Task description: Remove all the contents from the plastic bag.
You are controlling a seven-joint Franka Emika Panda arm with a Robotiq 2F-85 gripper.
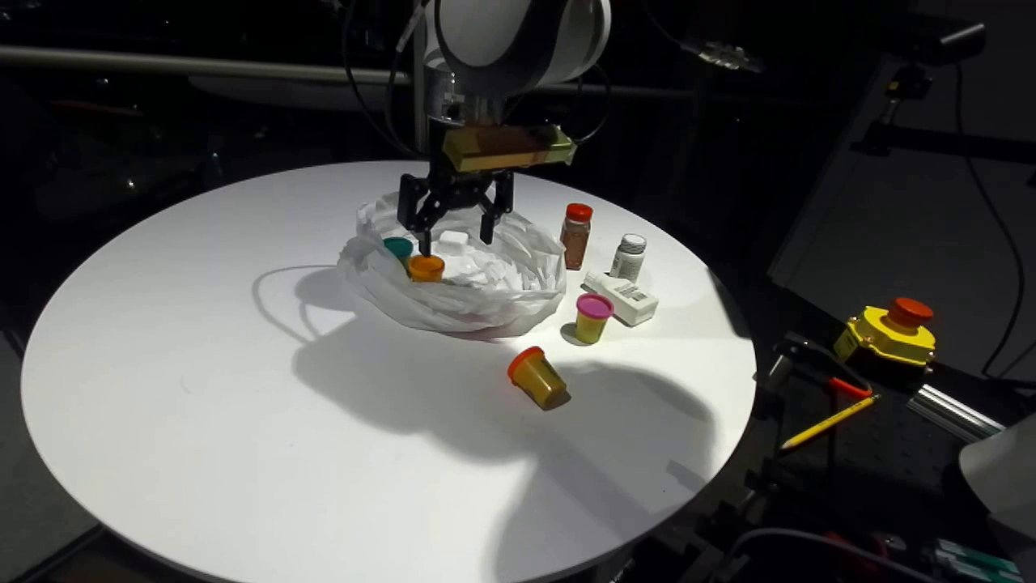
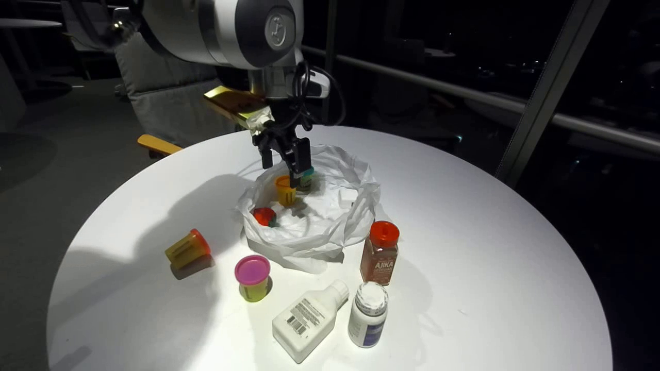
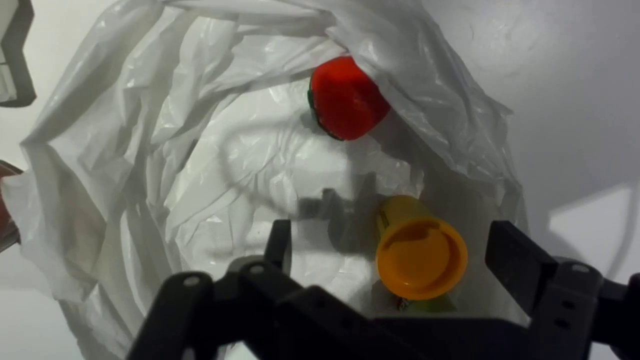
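Plastic bag (image 2: 296, 242), orange cup (image 3: 420, 252) and red piece (image 3: 347, 100) inside, fingers (image 3: 520, 267) spread above.

To us this looks like a robot lab, perhaps within an office: a robot arm (image 2: 227, 31) hangs over a round white table (image 1: 202, 405), with a red stop button (image 1: 910, 312), a pencil (image 1: 832, 422) and a camera (image 1: 951, 40) beyond the table's right edge in an exterior view. Past its far left edge, in an exterior view, we see 1 padded chair (image 2: 165, 77) and 1 distant table (image 2: 26, 23).
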